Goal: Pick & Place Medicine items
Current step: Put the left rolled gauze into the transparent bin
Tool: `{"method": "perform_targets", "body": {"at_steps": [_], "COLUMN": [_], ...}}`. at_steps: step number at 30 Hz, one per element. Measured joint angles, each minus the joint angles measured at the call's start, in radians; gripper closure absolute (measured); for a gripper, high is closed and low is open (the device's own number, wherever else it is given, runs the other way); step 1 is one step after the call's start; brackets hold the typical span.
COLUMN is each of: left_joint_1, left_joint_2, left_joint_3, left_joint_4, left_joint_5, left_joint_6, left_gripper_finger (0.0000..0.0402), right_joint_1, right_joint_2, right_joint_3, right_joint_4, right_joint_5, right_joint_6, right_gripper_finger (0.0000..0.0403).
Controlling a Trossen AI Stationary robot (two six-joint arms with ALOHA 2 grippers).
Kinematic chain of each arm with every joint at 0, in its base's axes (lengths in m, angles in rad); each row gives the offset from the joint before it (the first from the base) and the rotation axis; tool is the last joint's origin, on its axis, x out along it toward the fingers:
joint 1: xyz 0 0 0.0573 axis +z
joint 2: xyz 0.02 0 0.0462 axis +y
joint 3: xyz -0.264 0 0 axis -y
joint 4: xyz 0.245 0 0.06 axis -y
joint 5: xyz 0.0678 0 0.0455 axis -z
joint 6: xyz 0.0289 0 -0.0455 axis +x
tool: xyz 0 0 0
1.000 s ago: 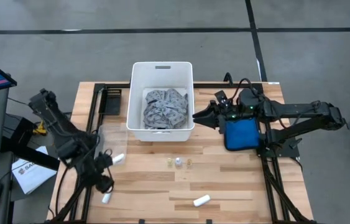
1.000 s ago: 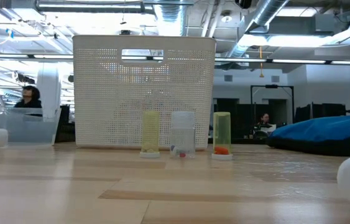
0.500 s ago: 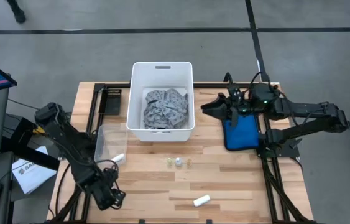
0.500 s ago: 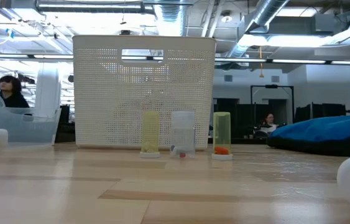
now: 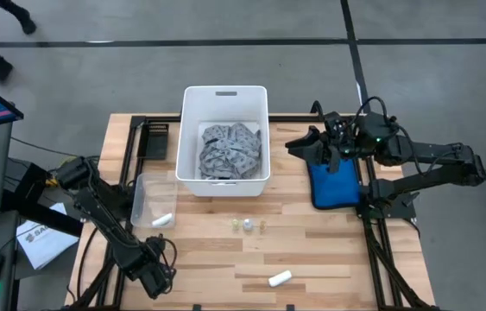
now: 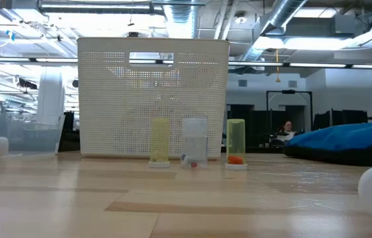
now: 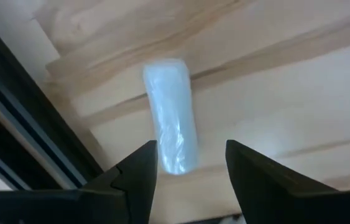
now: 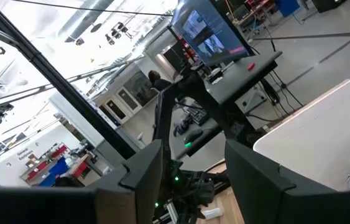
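Here the light wooden table (image 5: 312,250) stood on a grey floor, with ducts and strip lights filling the room behind it in the low view; no writing could be read. The left gripper (image 7: 190,163), fingers apart, hung just above a white tube (image 7: 171,132) at the table's front left corner, having travelled forward from beside the clear tray (image 5: 143,197) a second earlier. A second tube (image 5: 162,219) lay in that tray and a third tube (image 5: 280,278) near the front edge. The vials (image 5: 249,226) stood upright before the white bin (image 5: 224,97). The right gripper (image 5: 295,145), fingers parted, hovered beside the blue pouch (image 5: 334,187), slightly farther back than before.
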Motion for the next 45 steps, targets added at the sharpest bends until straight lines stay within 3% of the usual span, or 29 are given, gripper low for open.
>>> {"method": "perform_targets", "body": {"at_steps": [12, 22, 34, 38, 45], "left_joint_1": [-0.033, -0.035, -0.035, -0.035, -0.035], "left_joint_2": [0.021, 0.021, 0.011, -0.026, -0.132], "left_joint_3": [-0.021, -0.107, -0.138, -0.138, -0.138], "left_joint_4": [0.017, 0.141, 0.209, 0.226, 0.230], "left_joint_5": [-0.035, -0.037, -0.040, -0.083, -0.268], "left_joint_6": [-0.003, -0.007, -0.014, -0.008, 0.056], "left_gripper_finger": [0.0222, 0.0229, 0.0272, 0.0291, 0.0306], "right_joint_1": [0.002, 0.002, 0.002, 0.002, 0.002], "right_joint_2": [0.000, 0.000, 0.000, 0.000, 0.000], "right_joint_3": [0.000, 0.000, 0.000, 0.000, 0.000], "right_joint_4": [-0.004, -0.004, -0.004, -0.003, -0.003], "right_joint_5": [0.000, 0.000, 0.000, 0.000, 0.000], "right_joint_6": [-0.008, -0.008, -0.008, -0.008, -0.008], "right_gripper_finger": [0.0232, 0.0239, 0.0277, 0.0282, 0.0282]}}
